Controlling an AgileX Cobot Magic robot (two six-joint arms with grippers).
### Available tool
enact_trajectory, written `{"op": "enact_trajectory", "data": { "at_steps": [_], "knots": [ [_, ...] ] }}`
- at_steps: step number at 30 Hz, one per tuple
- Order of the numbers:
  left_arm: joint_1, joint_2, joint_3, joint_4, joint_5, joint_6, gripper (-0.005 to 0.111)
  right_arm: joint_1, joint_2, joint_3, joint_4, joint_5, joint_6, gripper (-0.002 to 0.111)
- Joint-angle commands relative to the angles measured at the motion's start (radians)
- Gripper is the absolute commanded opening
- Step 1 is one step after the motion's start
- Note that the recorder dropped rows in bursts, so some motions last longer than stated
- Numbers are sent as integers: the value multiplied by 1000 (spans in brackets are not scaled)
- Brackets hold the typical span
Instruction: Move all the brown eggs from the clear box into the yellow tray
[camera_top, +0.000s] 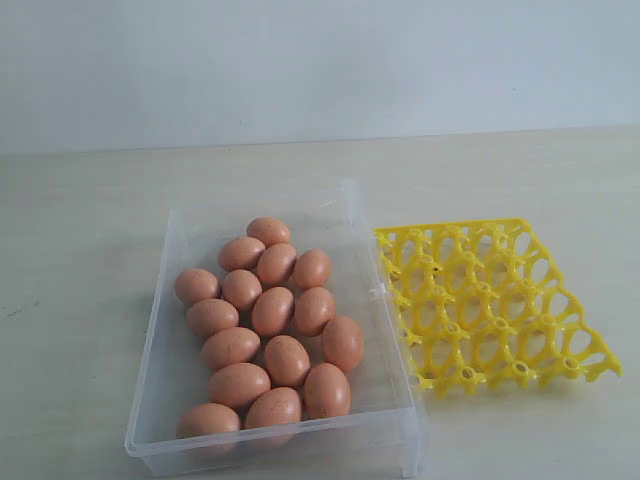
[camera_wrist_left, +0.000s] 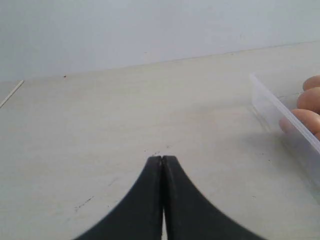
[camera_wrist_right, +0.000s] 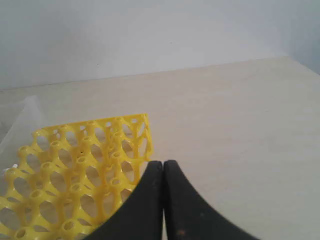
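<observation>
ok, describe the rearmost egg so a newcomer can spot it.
Find the clear box left of the yellow tray in the exterior view. Follow the brown eggs toward the box's far wall. The rearmost egg caps the cluster alone, with no egg beyond it.

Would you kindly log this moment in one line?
brown eggs: all in clear box | yellow tray: empty | left gripper: shut | right gripper: shut

Brown eggs (camera_top: 272, 310) in clear box (camera_top: 385, 380)
</observation>
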Motion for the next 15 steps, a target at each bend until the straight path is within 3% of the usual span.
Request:
{"op": "enact_trajectory", "data": {
  "at_steps": [1, 15],
  "knots": [
    [-1, 1, -4, 1, -14, -6, 0, -4, -6, 5, -2, -9, -4, 0],
    [-1, 1, -4, 1, -14, -6, 0, -4, -6, 5, -2, -9, -4, 0]
  ]
}}
